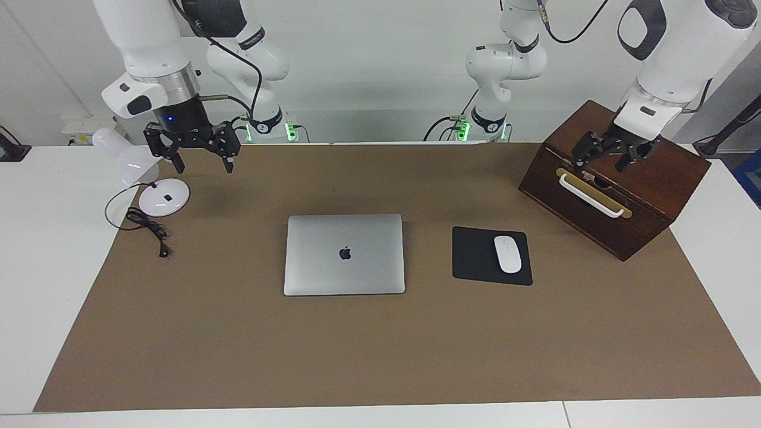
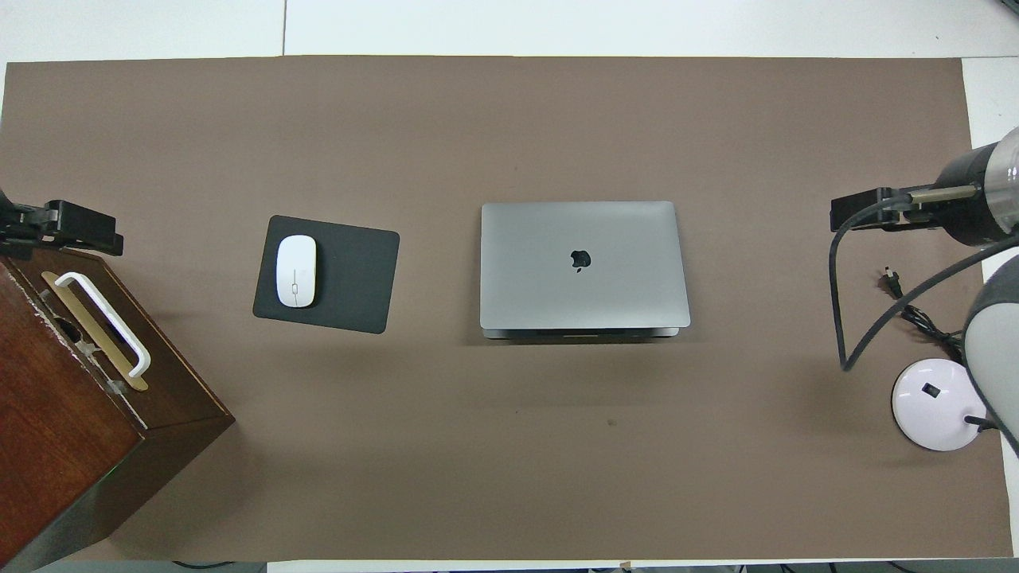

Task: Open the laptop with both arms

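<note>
We start at the left gripper point(image 1: 609, 159), raised over the wooden box point(image 1: 618, 178) at the left arm's end of the table; its black fingers stand spread and hold nothing. The right gripper point(image 1: 199, 157) hangs over the brown mat point(image 1: 380, 356) beside the desk lamp point(image 1: 142, 172) at the right arm's end, its fingers likewise spread apart and empty, a small blue light glowing on the wrist above them.

Between the two, well apart from both, we see the laptop point(image 1: 344, 254) lying flat and closed in the middle of the mat. It is a thin, silver-grey rectangle with rounded corners and a matte metal lid. The only mark we can read on it is the dark apple logo at the centre of the lid; there is no legible writing anywhere. From overhead its edge nearer the robots shows as a thin seam under the lid.

Beside the laptop, toward the left arm's end, lies a black mouse pad point(image 1: 478, 255) with a smooth white oval mouse point(image 1: 508, 254) resting on it. The box is dark, glossy wood, set at an angle, with a white bar handle point(image 1: 591, 196) on a brass-coloured plate. The lamp is glossy white, with a round base, a tilted shade, and a black cord point(image 1: 145, 229) coiled on the mat. The mat is plain and dull brown over a white table point(image 1: 35, 238).
</note>
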Controlling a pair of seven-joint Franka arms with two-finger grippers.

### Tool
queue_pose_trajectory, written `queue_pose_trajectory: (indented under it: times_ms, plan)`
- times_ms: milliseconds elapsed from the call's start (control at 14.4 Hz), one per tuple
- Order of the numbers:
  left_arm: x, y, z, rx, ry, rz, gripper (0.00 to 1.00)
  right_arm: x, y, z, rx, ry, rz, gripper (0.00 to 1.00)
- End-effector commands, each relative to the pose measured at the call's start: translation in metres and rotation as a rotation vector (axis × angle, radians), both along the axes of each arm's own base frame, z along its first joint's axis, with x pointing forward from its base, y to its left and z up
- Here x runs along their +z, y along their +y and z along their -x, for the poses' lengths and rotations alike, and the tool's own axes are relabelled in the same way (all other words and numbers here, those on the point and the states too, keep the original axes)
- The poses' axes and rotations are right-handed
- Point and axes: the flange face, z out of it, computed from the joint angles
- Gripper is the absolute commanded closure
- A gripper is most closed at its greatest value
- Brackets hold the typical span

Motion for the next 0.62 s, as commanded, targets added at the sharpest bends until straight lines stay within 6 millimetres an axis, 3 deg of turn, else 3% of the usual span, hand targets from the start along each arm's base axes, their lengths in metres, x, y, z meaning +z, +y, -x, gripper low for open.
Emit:
queue_pose_trajectory:
  times_ms: [0, 416, 554]
  plan:
    - [0.000, 0.000, 0.004, 0.011, -0.014, 0.012, 0.00, 0.000, -0.003, 0.006, 0.006, -0.005, 0.013, 0.00]
    - [0.000, 0.000, 0.004, 0.008, -0.014, 0.013, 0.00, 0.000, -0.005, 0.006, 0.018, -0.003, 0.015, 0.00]
    - [0.000, 0.000, 0.005, 0.014, -0.017, 0.013, 0.00, -0.004, -0.017, 0.006, 0.013, 0.005, 0.017, 0.00]
